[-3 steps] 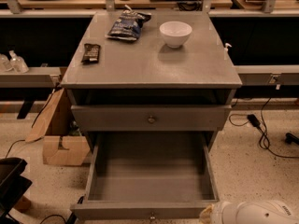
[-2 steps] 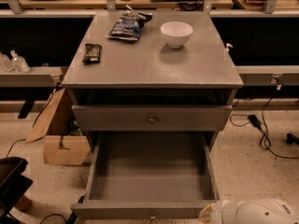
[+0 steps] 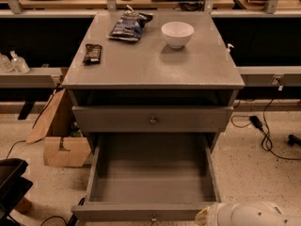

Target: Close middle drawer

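speckled floor (image 3: 263, 173), workbenches behind | grey cabinet (image 3: 141, 65) dead centre | middle drawer (image 3: 150, 173) pulled way out toward me, under the shut top drawer (image 3: 117, 119) | my gripper (image 3: 204, 216) low at its front right corner, honestly can't tell if wide or narrow | on top: white bowl (image 3: 177, 34), chip bag (image 3: 130, 25), candy bar (image 3: 92, 53)

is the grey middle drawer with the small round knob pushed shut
No, the grey middle drawer stands pulled far out, its tray floor showing, and the white gripper sits by its front corner at lower right.
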Action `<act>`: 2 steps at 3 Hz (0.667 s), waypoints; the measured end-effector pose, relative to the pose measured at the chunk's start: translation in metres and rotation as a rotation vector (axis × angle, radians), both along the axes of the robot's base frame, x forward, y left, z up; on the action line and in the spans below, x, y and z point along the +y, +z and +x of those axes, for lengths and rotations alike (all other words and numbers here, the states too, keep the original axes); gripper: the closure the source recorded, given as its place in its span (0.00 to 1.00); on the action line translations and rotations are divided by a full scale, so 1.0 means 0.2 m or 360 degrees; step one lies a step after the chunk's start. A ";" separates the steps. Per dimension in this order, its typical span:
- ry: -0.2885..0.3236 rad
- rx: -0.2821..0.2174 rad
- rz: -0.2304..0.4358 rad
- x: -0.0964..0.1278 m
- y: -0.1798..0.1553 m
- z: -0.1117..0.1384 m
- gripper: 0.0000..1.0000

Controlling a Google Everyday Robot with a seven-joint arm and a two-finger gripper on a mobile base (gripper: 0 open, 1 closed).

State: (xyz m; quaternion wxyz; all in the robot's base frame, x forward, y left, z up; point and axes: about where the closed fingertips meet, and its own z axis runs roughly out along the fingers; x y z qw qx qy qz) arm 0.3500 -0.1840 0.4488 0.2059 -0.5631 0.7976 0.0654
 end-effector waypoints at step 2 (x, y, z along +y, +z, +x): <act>0.0054 0.0014 0.0153 0.07 -0.33 0.11 1.00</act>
